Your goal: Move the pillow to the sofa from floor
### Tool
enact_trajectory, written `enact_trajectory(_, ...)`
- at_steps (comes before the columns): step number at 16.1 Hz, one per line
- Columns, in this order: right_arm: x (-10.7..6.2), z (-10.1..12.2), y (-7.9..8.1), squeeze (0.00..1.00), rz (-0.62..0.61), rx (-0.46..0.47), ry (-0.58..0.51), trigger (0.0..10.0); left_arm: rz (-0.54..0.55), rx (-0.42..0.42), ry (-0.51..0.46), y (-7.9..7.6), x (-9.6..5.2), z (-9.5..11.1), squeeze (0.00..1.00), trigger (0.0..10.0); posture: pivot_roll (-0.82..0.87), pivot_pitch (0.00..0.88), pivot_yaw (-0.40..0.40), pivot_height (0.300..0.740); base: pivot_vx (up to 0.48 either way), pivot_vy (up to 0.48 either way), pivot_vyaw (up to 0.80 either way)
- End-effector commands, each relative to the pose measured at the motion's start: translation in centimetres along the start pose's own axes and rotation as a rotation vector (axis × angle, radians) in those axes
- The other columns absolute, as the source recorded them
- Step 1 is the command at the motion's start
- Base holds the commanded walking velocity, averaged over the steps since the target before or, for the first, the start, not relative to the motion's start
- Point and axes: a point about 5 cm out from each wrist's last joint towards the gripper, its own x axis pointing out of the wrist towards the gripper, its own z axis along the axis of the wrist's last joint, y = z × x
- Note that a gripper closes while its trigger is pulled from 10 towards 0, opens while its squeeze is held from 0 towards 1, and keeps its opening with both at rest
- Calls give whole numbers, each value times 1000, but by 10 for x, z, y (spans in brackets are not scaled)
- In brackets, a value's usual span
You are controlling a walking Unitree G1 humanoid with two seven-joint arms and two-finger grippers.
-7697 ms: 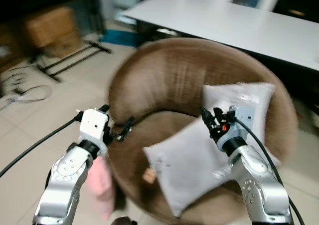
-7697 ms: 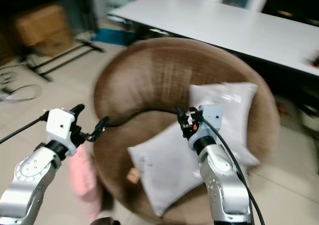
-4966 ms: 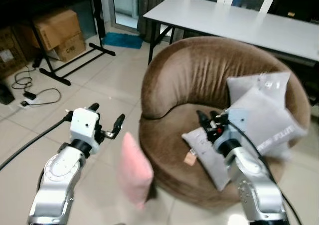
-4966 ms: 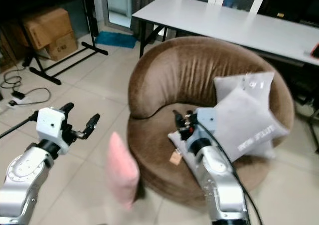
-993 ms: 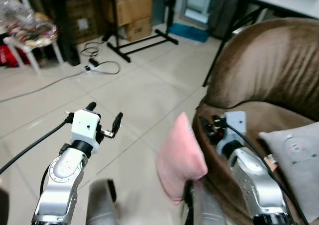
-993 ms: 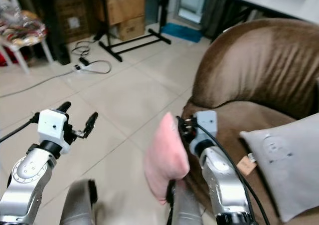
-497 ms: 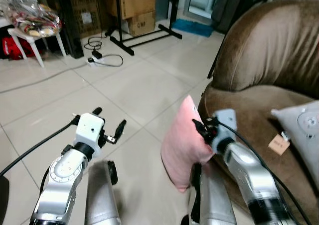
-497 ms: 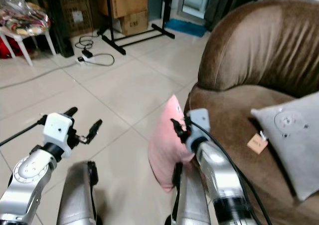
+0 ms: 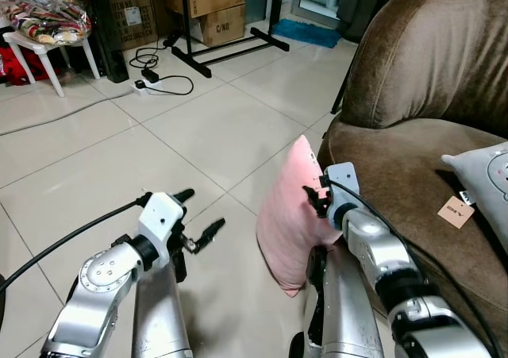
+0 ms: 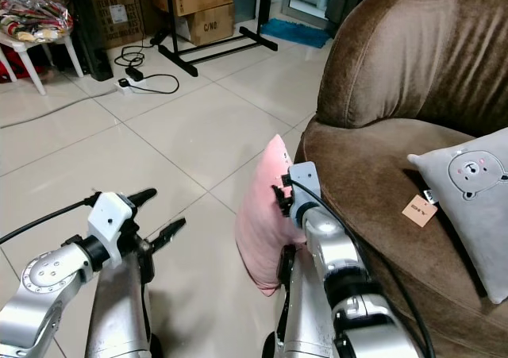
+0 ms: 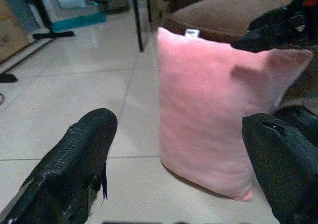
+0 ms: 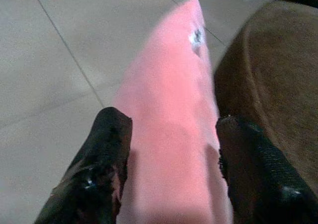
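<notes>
Pale glossy floor tiles (image 9: 119,159) are spreading across the left of the frame, and the soft pink velvety pillow (image 9: 290,219) is standing on edge on them at centre, leaning against the round brown plush sofa (image 9: 413,80), so the lift is not yet done. The right gripper (image 12: 166,159) is straddling the pillow's top edge with fingers (image 12: 107,154) spread wide, not yet pinching. The left gripper (image 9: 198,219) is hovering open nearby, holding nothing, facing the pillow's plump, lightly creased side.

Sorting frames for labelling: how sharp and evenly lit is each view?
Left and right eye views: sharp, bright, floor tiles slightly glossy. Left wrist view: pink pillow fairly crisp, left gripper fingers dark, blurred. Right wrist view: soft; pillow and sofa blurred.
</notes>
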Motion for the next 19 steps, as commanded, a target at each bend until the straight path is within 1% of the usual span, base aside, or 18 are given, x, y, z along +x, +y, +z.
enact_trajectory(1,1,-9,-1,1000,-16,-51,61,10000,-43,5,3,-4,0,2,145,10000,16,0,-46,405,0,0,0)
enact_trajectory(2,2,-22,6,765,20,-115,146,10000,-79,1,13,-6,0,1,145,10000,12,0,-47,405,0,0,0)
enact_trajectory(3,3,-28,10,0,29,-135,180,10000,-90,-5,18,-7,0,0,145,10000,12,0,-48,405,0,0,0)
enact_trajectory(6,4,-36,17,0,37,-140,222,10000,-97,-12,28,-5,1,-1,145,10000,12,0,-46,405,0,0,0)
enact_trajectory(7,4,-38,16,0,6,-139,219,3333,-97,-10,34,-5,2,-2,153,10000,15,0,-39,405,0,0,0)
enact_trajectory(8,5,-40,15,0,-19,-146,219,0,-105,-11,38,-5,1,-2,153,10000,13,0,-29,405,0,0,0)
enact_trajectory(11,6,-38,15,0,-42,-130,220,0,-129,-13,41,-3,0,-1,153,10000,3,0,-8,405,0,0,0)
enact_trajectory(13,8,-32,18,0,-42,-146,206,0,-138,-7,49,2,2,-1,153,10000,10,0,-5,405,0,0,0)
enact_trajectory(14,9,-32,22,0,-27,-160,203,0,-134,-6,58,3,2,-2,153,10000,11,0,-2,405,0,0,0)
enact_trajectory(19,9,-36,24,0,-23,-165,214,0,-202,-52,91,-3,1,-7,161,10000,12,0,-3,405,0,0,0)
